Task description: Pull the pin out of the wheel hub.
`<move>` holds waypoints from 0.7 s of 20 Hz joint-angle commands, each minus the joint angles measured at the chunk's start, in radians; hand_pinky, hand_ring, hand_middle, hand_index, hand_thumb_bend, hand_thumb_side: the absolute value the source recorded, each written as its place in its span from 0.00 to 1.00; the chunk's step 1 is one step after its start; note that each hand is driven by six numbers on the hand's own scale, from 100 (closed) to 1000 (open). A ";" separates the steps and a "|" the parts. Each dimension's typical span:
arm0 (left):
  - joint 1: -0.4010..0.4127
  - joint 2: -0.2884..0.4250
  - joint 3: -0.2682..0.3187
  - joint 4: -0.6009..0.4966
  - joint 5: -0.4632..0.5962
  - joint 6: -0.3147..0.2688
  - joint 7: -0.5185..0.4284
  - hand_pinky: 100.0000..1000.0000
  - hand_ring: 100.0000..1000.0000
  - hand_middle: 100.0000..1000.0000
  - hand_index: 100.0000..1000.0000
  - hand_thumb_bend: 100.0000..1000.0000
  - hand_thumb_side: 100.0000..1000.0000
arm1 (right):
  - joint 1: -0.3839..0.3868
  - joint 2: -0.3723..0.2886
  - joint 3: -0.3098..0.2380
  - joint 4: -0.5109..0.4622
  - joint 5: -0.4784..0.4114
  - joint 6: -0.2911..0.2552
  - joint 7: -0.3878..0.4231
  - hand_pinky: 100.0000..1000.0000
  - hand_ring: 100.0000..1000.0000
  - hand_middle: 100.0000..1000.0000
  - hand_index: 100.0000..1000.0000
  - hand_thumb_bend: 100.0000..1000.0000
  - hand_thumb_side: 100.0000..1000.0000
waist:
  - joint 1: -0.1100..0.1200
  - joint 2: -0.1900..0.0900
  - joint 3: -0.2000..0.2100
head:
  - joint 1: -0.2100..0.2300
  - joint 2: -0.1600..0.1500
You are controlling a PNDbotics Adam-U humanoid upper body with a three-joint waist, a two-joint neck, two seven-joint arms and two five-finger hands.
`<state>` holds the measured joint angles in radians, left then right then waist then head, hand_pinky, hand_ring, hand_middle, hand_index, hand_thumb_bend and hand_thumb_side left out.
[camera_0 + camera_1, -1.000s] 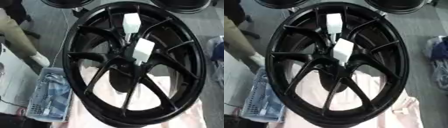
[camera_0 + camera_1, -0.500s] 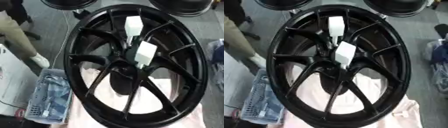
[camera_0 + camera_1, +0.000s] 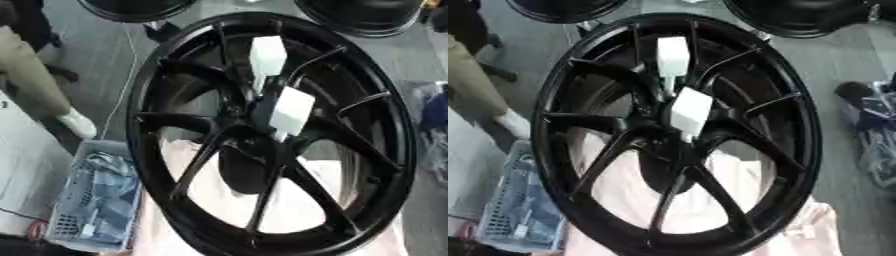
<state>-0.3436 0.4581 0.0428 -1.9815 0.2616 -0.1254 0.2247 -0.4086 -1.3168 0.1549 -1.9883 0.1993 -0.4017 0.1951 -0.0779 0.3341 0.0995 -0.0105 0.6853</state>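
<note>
Leftmost, at floor's left edge: tan trouser leg [image 3: 31, 75] with white shoe [image 3: 77, 123], belonging to a person standing beside wheel. Just below, toward lower left corner: pale basket [image 3: 74, 220] holding bluish tangled contents, touching or nearly touching wheel's rim. Then, filling middle: black wheel [image 3: 175, 75], tilted, thin paired spokes running out from dark hub [image 3: 254, 112] to broad rim. Under wheel's lower half, seen through gaps between spokes: pale pink cloth [image 3: 737, 175], spreading out toward floor's lower right. On hub area, two white blocks: upper block [image 3: 267, 56] lying over upper spokes, lower block [image 3: 291, 111] tilted just right of hub centre; thin pale stem between them and another below lower block. Pin itself not made out for certain among these; cannot tell which white piece, if either, counts as pin. Along top edge: parts of two more black wheels [image 3: 789, 20], one left, one right. At far right edge: dark blue heap [image 3: 877, 130] on grey floor. No robot hand visible in either eye view, so state of left and right robot hand not shown.
</note>
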 commanded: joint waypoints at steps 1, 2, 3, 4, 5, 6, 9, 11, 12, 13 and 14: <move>-0.014 0.024 0.000 -0.018 0.004 0.001 -0.006 0.69 0.61 0.47 0.66 0.00 0.65 | -0.026 -0.040 0.020 -0.012 0.002 -0.028 0.031 0.80 0.83 0.78 0.84 0.24 0.17 | 0.002 -0.014 0.002 | -0.008 -0.015; -0.015 0.024 -0.001 -0.018 0.004 0.001 -0.007 0.69 0.61 0.47 0.66 0.00 0.65 | -0.032 -0.039 0.031 -0.012 0.007 -0.038 0.040 0.80 0.83 0.78 0.84 0.25 0.17 | 0.002 -0.013 0.003 | -0.009 -0.015; -0.015 0.024 -0.002 -0.018 0.004 0.002 -0.008 0.69 0.61 0.47 0.66 0.00 0.65 | -0.039 -0.037 0.041 -0.012 0.011 -0.045 0.047 0.80 0.84 0.79 0.84 0.25 0.17 | 0.001 -0.013 0.004 | -0.011 -0.015; -0.016 0.023 -0.002 -0.018 0.005 0.002 -0.009 0.69 0.61 0.47 0.66 0.00 0.65 | -0.044 -0.035 0.052 -0.012 0.015 -0.052 0.053 0.79 0.83 0.79 0.84 0.24 0.17 | 0.001 -0.012 0.005 | -0.013 -0.016; -0.016 0.023 -0.003 -0.018 0.005 0.002 -0.010 0.69 0.61 0.47 0.66 0.00 0.65 | -0.049 -0.032 0.062 -0.012 0.017 -0.058 0.057 0.79 0.83 0.79 0.84 0.24 0.18 | 0.000 -0.011 0.006 | -0.014 -0.017; -0.016 0.022 -0.004 -0.018 0.005 0.002 -0.010 0.69 0.61 0.47 0.66 0.00 0.65 | -0.051 -0.030 0.073 -0.012 0.013 -0.063 0.060 0.79 0.83 0.79 0.84 0.25 0.18 | 0.000 -0.010 0.007 | -0.014 -0.017; -0.017 0.021 -0.005 -0.018 0.006 0.003 -0.013 0.69 0.61 0.47 0.66 0.00 0.65 | -0.060 -0.025 0.094 -0.012 0.033 -0.080 0.063 0.79 0.83 0.79 0.84 0.26 0.18 | 0.001 -0.005 0.010 | -0.014 -0.017; -0.016 0.020 -0.006 -0.018 0.006 0.004 -0.014 0.69 0.61 0.47 0.66 0.00 0.65 | -0.062 -0.022 0.106 -0.012 0.048 -0.088 0.056 0.79 0.83 0.79 0.84 0.26 0.18 | 0.000 -0.002 0.012 | -0.014 -0.018; -0.017 0.020 -0.007 -0.018 0.006 0.005 -0.015 0.69 0.61 0.47 0.66 0.00 0.66 | -0.064 -0.020 0.111 -0.012 0.055 -0.092 0.052 0.79 0.83 0.79 0.84 0.26 0.18 | 0.000 -0.001 0.012 | -0.014 -0.018; -0.017 0.019 -0.007 -0.018 0.006 0.005 -0.015 0.69 0.61 0.47 0.66 0.00 0.66 | -0.066 -0.018 0.116 -0.012 0.060 -0.094 0.047 0.79 0.83 0.79 0.84 0.26 0.18 | 0.000 0.001 0.013 | -0.014 -0.019; -0.018 0.018 -0.008 -0.018 0.006 0.005 -0.016 0.69 0.61 0.47 0.66 0.00 0.66 | -0.068 -0.015 0.122 -0.012 0.066 -0.094 0.041 0.79 0.83 0.79 0.84 0.26 0.18 | 0.000 0.002 0.013 | -0.014 -0.020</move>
<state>-0.3466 0.4581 0.0344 -1.9815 0.2636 -0.1189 0.2127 -0.4661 -1.3122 0.2825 -1.9883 0.2546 -0.4909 0.2429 -0.0804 0.3513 0.1121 -0.0214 0.6811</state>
